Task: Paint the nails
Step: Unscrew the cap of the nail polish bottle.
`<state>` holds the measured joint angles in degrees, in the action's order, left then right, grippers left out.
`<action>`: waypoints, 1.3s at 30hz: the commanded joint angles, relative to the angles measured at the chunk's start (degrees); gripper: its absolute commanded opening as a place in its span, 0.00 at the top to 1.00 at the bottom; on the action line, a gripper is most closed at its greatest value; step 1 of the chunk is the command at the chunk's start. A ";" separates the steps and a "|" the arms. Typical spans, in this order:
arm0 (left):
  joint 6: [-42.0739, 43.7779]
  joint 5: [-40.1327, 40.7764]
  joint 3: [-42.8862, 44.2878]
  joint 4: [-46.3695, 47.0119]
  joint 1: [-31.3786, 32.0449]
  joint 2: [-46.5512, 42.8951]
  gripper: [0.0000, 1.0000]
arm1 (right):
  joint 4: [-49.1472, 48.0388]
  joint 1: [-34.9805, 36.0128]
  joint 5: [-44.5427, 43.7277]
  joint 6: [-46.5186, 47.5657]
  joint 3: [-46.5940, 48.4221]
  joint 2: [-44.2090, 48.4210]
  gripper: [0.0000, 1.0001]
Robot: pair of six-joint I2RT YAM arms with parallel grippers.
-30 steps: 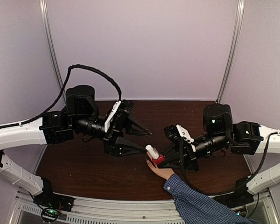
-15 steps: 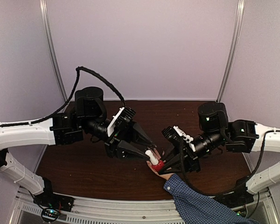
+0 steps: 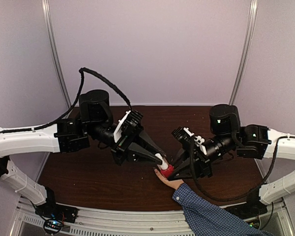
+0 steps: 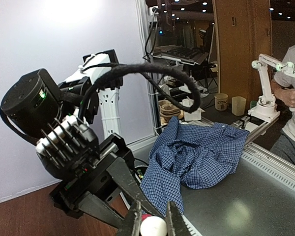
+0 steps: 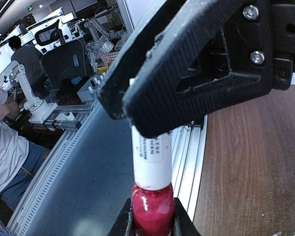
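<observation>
Left tool (image 3: 160, 158) is clenched on the white cylindrical cap (image 5: 151, 162) of the small red polish bottle (image 5: 152, 209). The right tool (image 3: 170, 170) grasps the bottle's red body directly below that cap. Light-skinned human hand (image 3: 171, 183) with blue checked sleeve (image 3: 206, 216) lies on the dark wooden surface (image 3: 88, 172), just beneath both tools. Nails are masked by bottle and tools, though the thumb's nail tip is discernible. The left wrist view cuts off the cap at its lower edge.

Table (image 3: 88, 172): dark wood-grain top, smooth with a faint sheen; front rail (image 3: 128, 220): ridged bare metal. Left gripper (image 3: 160, 158): matt black plastic, finely ribbed, with bright metal screws (image 5: 250, 12). Polish bottle (image 5: 152, 212): glossy red, smooth; cap (image 5: 151, 164): matt white, printed lettering; sleeve (image 3: 206, 219): woven checked cloth; cable (image 3: 105, 78): black braided sheath.
</observation>
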<state>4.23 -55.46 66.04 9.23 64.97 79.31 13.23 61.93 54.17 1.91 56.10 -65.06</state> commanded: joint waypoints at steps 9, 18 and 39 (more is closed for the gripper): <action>-6.12 24.26 1.06 -0.04 0.24 -1.07 1.00 | -1.10 -2.87 -23.32 -0.52 -0.76 2.82 1.00; -13.55 46.61 1.94 -1.42 0.21 -0.48 1.00 | -2.36 -2.95 -40.20 0.26 -1.38 1.64 1.00; -37.99 83.35 11.48 -17.71 0.25 7.21 1.00 | -3.35 -2.84 -52.05 0.90 1.74 -6.05 1.00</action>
<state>-30.52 16.08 74.87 -4.19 66.76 86.41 8.60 58.74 3.38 3.66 56.45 -71.72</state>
